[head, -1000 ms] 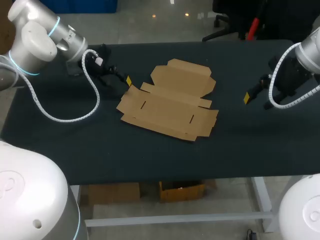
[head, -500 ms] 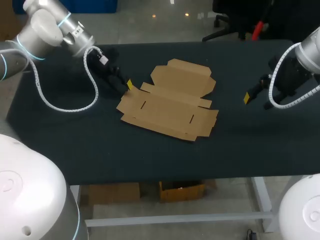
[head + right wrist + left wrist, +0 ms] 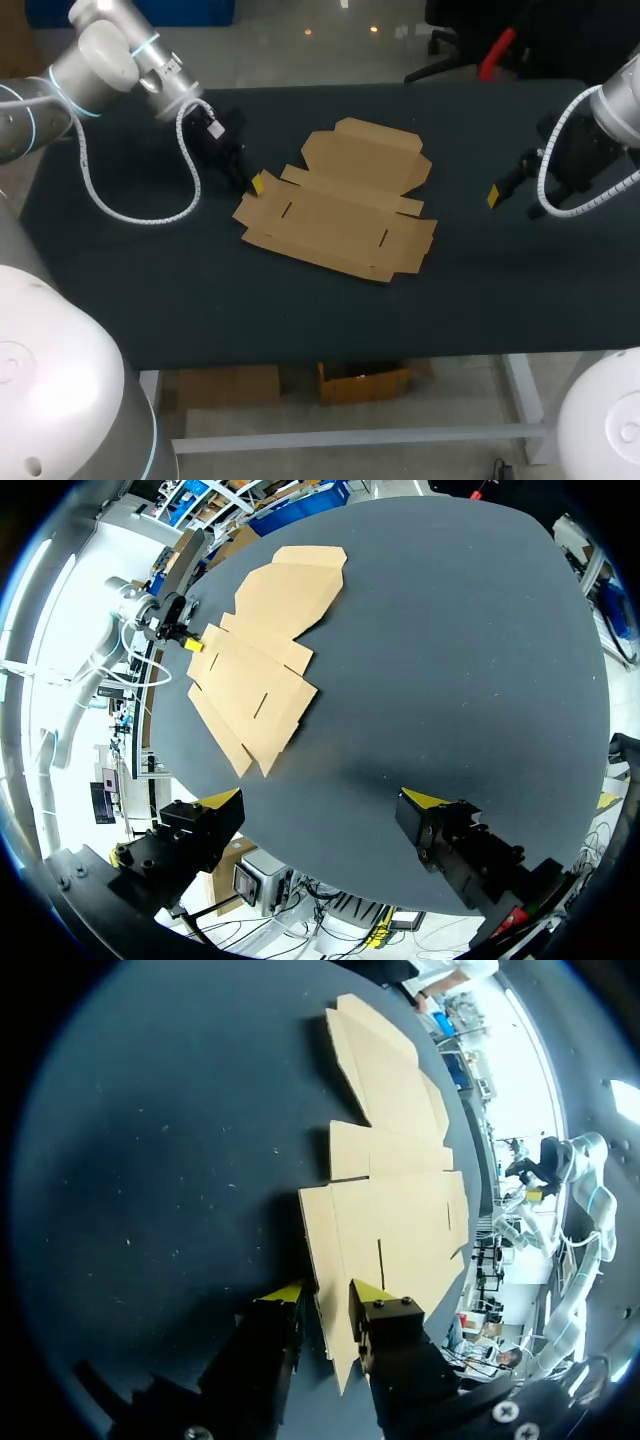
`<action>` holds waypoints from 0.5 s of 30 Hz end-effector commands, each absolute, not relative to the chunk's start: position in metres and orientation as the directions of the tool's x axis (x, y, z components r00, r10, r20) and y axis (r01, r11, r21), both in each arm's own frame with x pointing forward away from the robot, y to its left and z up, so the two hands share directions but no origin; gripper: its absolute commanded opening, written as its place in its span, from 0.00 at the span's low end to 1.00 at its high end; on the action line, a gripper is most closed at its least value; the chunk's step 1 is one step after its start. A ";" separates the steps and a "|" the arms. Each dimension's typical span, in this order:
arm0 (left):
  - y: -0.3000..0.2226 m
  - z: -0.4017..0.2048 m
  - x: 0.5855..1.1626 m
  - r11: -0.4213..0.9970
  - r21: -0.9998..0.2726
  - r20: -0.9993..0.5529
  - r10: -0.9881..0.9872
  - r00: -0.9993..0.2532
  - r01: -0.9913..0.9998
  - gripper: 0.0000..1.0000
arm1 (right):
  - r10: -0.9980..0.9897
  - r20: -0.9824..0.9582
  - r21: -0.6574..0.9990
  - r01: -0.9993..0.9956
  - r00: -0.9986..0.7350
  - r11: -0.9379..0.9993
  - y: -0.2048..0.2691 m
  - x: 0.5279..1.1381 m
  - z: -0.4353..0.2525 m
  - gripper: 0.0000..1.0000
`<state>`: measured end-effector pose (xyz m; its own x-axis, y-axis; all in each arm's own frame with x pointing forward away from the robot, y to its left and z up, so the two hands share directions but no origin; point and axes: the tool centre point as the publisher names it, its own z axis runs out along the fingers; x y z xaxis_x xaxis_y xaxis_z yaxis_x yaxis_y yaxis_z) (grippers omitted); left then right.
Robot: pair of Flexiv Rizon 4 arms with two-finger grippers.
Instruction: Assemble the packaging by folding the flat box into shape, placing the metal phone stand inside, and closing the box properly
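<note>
The flat brown cardboard box (image 3: 340, 205) lies unfolded in the middle of the black table (image 3: 480, 290). My left gripper (image 3: 257, 183) is low at the box's left corner. In the left wrist view the box (image 3: 390, 1220) has its near edge running between the gripper's (image 3: 327, 1292) two fingers, which stand close together with a gap still showing, and it is closing. My right gripper (image 3: 494, 196) hangs wide open to the right of the box, well clear of it; the right wrist view shows the box (image 3: 265, 645) far ahead of this gripper (image 3: 325, 800). No metal phone stand is in view.
Bare black tabletop surrounds the box on all sides. The left arm's white cable (image 3: 150, 215) loops over the table's left part.
My left gripper has come down and a little nearer to the box's left corner, and its fingers have drawn together around the edge. The right arm and the box have not moved.
</note>
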<state>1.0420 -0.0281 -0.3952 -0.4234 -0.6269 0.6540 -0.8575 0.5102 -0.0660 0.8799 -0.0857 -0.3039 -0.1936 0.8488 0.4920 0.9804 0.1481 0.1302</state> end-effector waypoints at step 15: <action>-0.036 -0.392 1.012 0.338 -0.160 0.616 -0.700 -0.361 -0.927 0.00 | 0.847 0.495 0.129 0.980 -0.195 0.150 -0.087 0.880 -0.303 1.00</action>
<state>1.0341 -0.0376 -0.3987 -0.3529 -0.6767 0.6462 -0.9065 0.4185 -0.0568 0.8799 -0.0858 -0.3039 -0.1935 0.8488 0.4920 0.9804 0.1481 0.1302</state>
